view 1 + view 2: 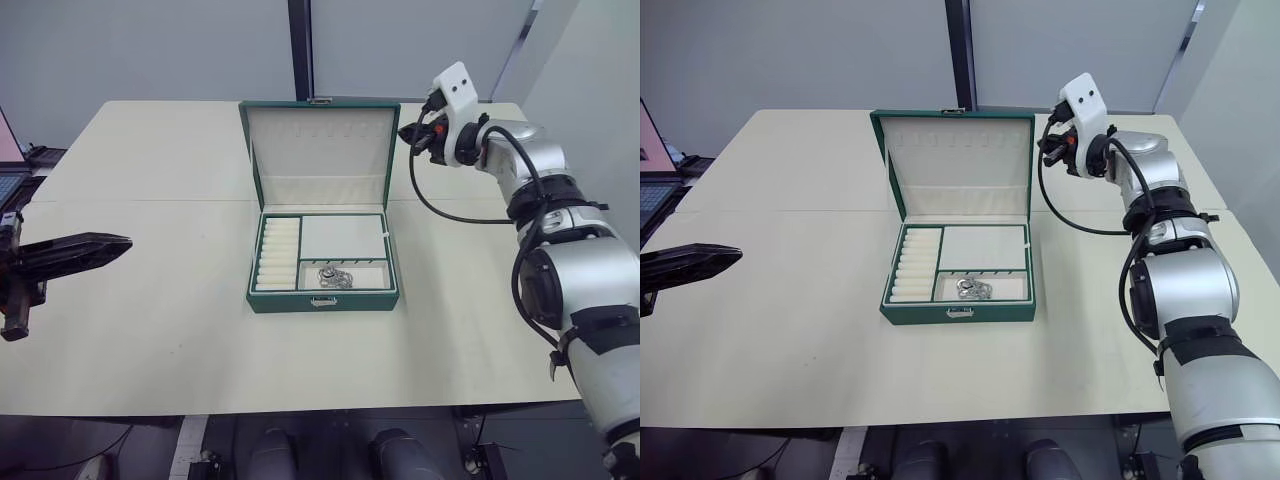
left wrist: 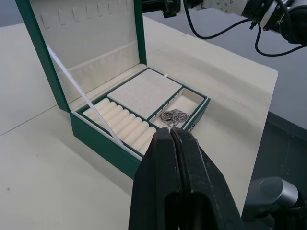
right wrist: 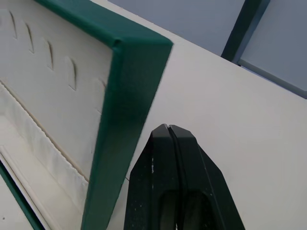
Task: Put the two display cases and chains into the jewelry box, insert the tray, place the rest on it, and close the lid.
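The jewelry box (image 1: 322, 290) sits at the middle of the table (image 1: 150, 330), its front clasp facing me at 6 o'clock and its hinge side at 12. The lid (image 1: 318, 152) stands open and nearly upright at the back edge, cream lining toward me, a row of small hooks across its upper part. The tray (image 1: 325, 252) is seated in the box, long axis running 9 to 3, with the ribbed ring-roll strip along its 9 o'clock side. A small silver cluster of links and rings (image 1: 334, 277) lies in the front compartment toward 5 o'clock.

My right claw (image 3: 168, 128) is raised just beside the lid's upper corner at 3 o'clock, fingers pressed together and gripping nothing. My left claw (image 2: 171, 131) hangs well off at 9 o'clock over bare table, pointing toward the box, fingers likewise squeezed together and empty.
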`<control>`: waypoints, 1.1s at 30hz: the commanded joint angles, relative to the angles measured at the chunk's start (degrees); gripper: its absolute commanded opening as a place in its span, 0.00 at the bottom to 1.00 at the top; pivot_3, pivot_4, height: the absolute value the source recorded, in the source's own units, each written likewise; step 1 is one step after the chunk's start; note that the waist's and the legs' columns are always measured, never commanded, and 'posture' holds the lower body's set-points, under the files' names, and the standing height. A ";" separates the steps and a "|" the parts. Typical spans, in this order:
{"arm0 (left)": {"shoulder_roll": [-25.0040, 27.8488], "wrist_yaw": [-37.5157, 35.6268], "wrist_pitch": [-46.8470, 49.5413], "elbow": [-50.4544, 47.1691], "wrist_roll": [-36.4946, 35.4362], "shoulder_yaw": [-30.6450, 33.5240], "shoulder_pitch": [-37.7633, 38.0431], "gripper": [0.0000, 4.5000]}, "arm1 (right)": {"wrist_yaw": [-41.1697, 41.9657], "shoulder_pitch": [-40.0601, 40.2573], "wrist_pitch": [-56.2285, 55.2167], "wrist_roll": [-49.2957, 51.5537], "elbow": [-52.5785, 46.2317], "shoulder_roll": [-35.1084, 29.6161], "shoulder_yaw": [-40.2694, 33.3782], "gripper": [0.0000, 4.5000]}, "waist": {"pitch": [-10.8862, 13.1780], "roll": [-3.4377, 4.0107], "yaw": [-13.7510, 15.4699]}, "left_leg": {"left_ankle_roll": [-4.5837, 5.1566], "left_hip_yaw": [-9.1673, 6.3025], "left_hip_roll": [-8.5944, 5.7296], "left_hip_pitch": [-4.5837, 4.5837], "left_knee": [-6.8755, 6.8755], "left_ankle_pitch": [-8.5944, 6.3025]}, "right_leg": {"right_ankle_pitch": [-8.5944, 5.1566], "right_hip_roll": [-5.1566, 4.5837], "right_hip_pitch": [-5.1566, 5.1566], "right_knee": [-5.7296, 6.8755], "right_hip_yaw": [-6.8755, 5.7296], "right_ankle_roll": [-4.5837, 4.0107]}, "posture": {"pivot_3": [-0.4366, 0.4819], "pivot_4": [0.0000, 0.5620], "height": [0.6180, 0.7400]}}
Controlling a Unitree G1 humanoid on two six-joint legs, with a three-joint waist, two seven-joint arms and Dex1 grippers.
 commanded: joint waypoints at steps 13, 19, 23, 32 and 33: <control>-0.52 2.43 -3.78 -0.25 -0.89 -4.71 -2.34 0.00 | 10.14 -0.98 1.57 1.44 -9.82 -1.76 -2.73 0.00 | 0.03 0.05 -0.10 | 0.00 0.02 0.01 0.01 -0.01 0.00 | 0.00 0.01 -0.01 0.03 0.01 0.00 | 0.48 0.27 1.00; 0.10 1.94 -5.02 1.01 -0.48 -6.37 -3.22 0.00 | 13.83 6.26 10.74 3.52 -27.87 -3.88 -2.39 0.00 | 0.02 0.04 0.04 | 0.00 0.01 0.02 0.01 0.00 0.00 | 0.00 0.01 0.00 0.03 0.00 0.00 | 0.48 0.27 1.00; 0.94 1.19 -5.53 2.05 -0.05 -7.19 -3.32 0.00 | 14.58 15.46 23.13 7.39 -49.17 -6.85 -2.46 0.00 | 0.02 0.04 0.38 | 0.01 -0.05 0.02 -0.03 0.00 -0.01 | 0.00 0.01 0.02 0.02 -0.05 0.00 | 0.48 0.27 1.00; 1.40 -0.22 -6.70 3.60 0.93 -10.01 -3.72 0.00 | 7.85 36.07 49.48 18.70 -88.09 -13.82 -7.39 0.00 | 0.02 0.03 0.87 | 0.15 -0.09 0.00 -0.05 0.01 -0.09 | 0.00 0.01 0.05 -0.02 -0.06 0.00 | 0.48 0.27 1.00; 1.19 -0.16 -6.77 3.75 0.97 -10.38 -3.81 0.00 | 6.89 38.05 51.84 19.95 -90.99 -14.54 -8.46 0.00 | 0.01 0.02 0.99 | 0.16 -0.08 -0.01 -0.05 0.01 -0.09 | 0.00 0.01 0.04 -0.02 -0.04 0.00 | 0.48 0.27 1.00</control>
